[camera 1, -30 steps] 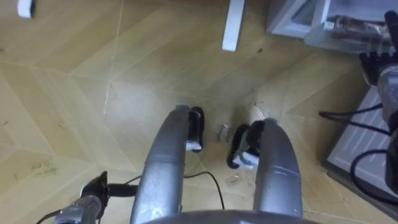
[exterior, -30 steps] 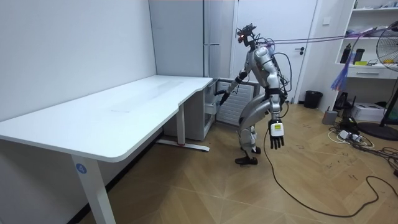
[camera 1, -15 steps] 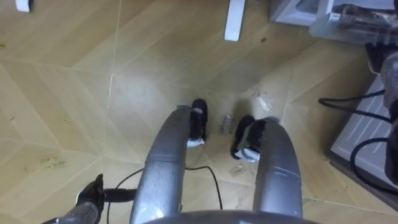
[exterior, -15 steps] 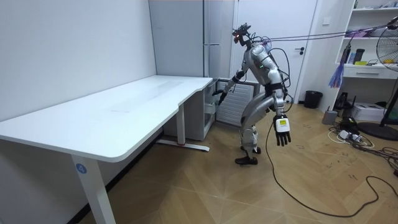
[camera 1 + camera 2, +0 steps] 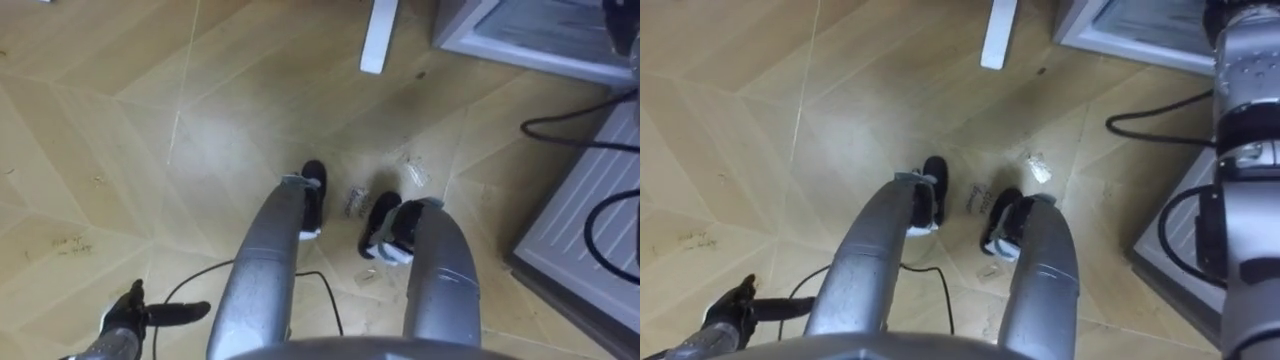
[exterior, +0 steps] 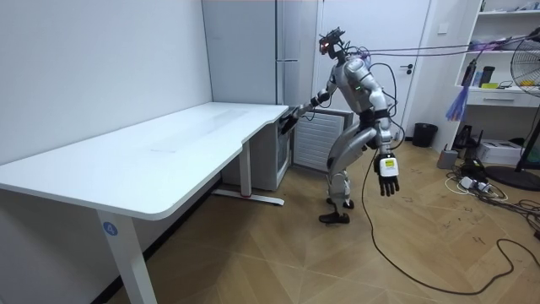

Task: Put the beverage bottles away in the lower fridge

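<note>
Robot: stands bent forward on the wooden floor [image 5: 120, 120], by the end of the long white surface [image 6: 169, 152] and near the tall grey fridge [image 6: 278, 51]. Left hand [image 6: 387, 174]: hangs low at the robot's side, on the side away from the fridge. Its fingers are released and spread, grasping nothing, with bare floor beneath them. Right hand [image 6: 288, 120]: stretched out ahead of the body, at the corner of the surface and toward the fridge front. Whether its fingers are released or clenched cannot be told. Lower fridge [image 5: 530, 30]: grey-rimmed compartment, open, ahead of the robot's feet on the right hand's side. Door [image 5: 590, 210]: white ribbed panel, swung out, below the right arm. Drinks: whereabouts cannot be told from these views.
</note>
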Motion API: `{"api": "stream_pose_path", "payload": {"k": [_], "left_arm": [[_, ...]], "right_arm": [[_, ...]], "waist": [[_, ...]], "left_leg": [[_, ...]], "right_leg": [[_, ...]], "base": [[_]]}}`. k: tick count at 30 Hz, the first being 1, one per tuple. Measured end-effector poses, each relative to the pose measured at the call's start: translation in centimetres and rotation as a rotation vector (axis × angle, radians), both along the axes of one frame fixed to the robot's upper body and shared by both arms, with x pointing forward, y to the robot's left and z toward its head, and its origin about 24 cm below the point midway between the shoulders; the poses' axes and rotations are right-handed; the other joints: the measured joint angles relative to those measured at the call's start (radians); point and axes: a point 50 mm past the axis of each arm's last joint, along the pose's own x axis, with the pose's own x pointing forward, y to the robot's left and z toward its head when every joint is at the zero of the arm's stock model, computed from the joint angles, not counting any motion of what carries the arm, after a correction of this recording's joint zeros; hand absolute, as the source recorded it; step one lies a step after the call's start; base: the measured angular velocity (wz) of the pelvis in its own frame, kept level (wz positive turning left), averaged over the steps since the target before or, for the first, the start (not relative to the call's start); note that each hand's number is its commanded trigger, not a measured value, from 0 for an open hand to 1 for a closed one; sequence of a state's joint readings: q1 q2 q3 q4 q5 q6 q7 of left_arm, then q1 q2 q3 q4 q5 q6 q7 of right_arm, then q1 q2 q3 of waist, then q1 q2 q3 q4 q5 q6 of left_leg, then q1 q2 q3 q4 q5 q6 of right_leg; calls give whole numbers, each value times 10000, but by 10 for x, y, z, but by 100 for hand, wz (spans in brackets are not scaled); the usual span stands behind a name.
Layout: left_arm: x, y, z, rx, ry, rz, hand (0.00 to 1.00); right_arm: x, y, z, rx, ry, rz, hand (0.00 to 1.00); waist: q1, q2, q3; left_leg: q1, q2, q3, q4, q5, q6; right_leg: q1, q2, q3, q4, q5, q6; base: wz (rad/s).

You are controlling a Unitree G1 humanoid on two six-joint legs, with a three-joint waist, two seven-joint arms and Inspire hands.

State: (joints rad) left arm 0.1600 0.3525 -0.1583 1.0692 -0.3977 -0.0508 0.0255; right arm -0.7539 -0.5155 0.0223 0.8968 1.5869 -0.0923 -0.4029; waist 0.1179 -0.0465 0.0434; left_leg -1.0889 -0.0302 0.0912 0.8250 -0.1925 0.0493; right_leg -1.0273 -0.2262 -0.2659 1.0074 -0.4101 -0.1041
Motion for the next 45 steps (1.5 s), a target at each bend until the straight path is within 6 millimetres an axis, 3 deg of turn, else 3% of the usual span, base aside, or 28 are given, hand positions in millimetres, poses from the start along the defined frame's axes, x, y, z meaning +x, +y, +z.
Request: {"api": "stream_pose_path", "payload": {"k": [3,10,12,22,25,28,30,33,38,43,45], "left_arm": [[-13,2,0,72,192,2,0],[-21,2,0,148,255,-52,0],[-27,3,0,197,315,-26,0],[-25,2,0,232,300,-247,0],[-25,-2,-2,79,545,-546,0],[-27,-2,-2,-67,813,-789,0],[-27,-2,-2,-160,947,-849,0],[-22,2,0,-226,980,-947,0],[-13,10,4,-208,972,-1416,0],[5,8,6,-393,611,-1632,0],[7,8,6,-420,627,-1801,0]], "right_arm": [[2,7,3,182,167,8,0],[2,10,9,350,517,-291,0],[2,14,13,409,698,-362,0],[1,13,6,76,978,-560,0],[-3,8,-14,-322,1227,-343,0],[-13,1,-43,-949,1569,250,0],[-30,-10,-67,-2053,2131,988,0],[-56,-30,-94,-3442,3225,1926,0],[-103,-43,-136,-4856,5391,4021,0],[-142,-47,-164,-5742,7301,6134,0],[-161,-48,-176,-5906,8028,7039,0]], "waist": [[-1,43,-21],[113,163,-30],[104,263,-82],[189,342,-60],[295,302,-26],[380,134,81],[393,20,138],[322,-92,158],[215,-158,152],[132,-142,132],[147,-76,84]], "left_leg": [[10,-21,-132,-21,51,-77],[-41,-37,-366,-61,120,-194],[-10,-54,-357,-169,161,-210],[302,-146,-361,-451,264,-232],[735,-113,-371,-656,263,-240],[1286,2,-389,-1030,273,-261],[1609,24,-466,-1206,272,-287],[2011,63,-447,-1340,264,-293],[2592,215,-468,-1359,175,-261],[3290,200,-518,-1626,72,-265],[3575,274,-522,-1726,38,-256]], "right_leg": [[70,-13,-141,-28,30,-79],[181,-42,-457,-80,-37,-192],[185,-66,-473,-137,-28,-205],[396,-122,-458,-238,-31,-202],[859,6,-474,-536,-14,-163],[1452,154,-566,-1017,46,-133],[1902,246,-746,-1385,90,-124],[2454,291,-931,-1747,116,-44],[3328,529,-1036,-2319,164,58],[4018,641,-1008,-2677,223,171],[4402,761,-1077,-2958,310,195]], "base": [[7],[9],[4],[0],[-3],[-6],[9],[15],[1],[-5],[0]]}}
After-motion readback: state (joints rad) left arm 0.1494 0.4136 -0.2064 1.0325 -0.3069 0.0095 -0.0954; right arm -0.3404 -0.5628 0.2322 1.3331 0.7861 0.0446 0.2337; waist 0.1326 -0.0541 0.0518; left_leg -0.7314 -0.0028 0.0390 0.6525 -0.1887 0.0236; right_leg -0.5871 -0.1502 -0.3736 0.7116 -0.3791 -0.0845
